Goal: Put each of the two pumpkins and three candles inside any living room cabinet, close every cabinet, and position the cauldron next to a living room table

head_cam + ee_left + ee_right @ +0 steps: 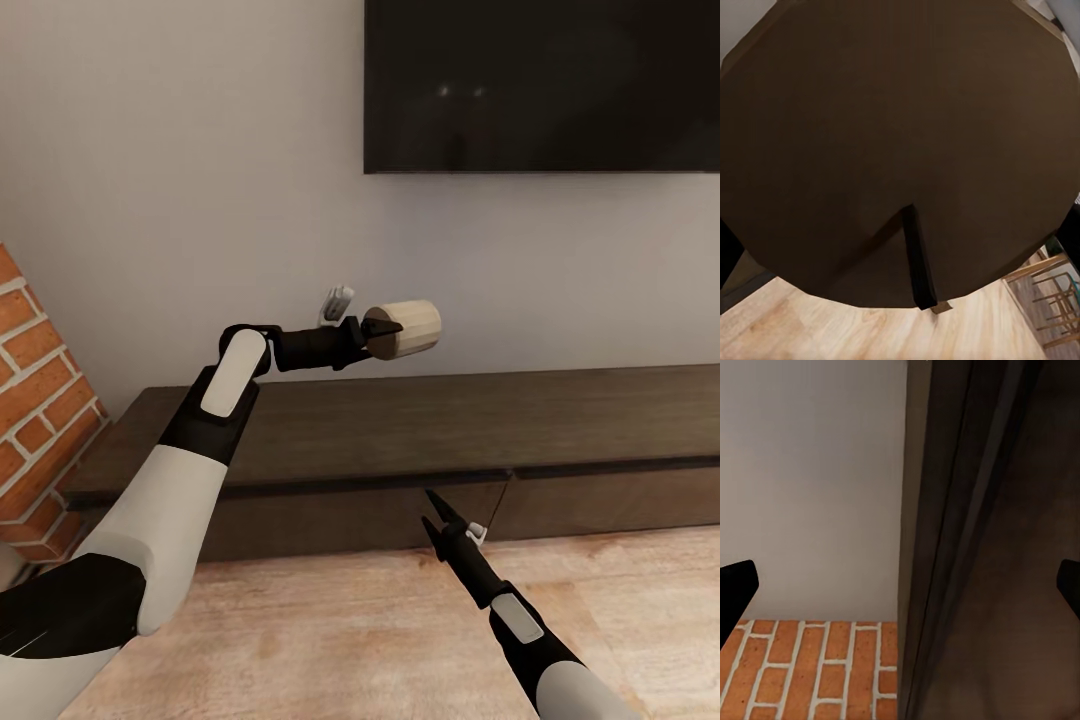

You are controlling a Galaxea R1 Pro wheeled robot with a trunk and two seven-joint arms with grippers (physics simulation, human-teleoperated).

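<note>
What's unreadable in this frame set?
- Cabinet interior: head view, drawer fronts closed, contents hidden.
- Candle in the left tool: left wrist view, so close it is only a dark blur.
- Right tool finger gap: head view, too small to judge; right wrist view shows the fingertips wide apart.
- TV: cropped by the head view's edges.

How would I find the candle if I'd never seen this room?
Find the big black TV on the wall, then the long dark cabinet below it. Above the cabinet, the left pincer holds the candle: a stubby beige cylinder, the lone pale thing there.
</note>
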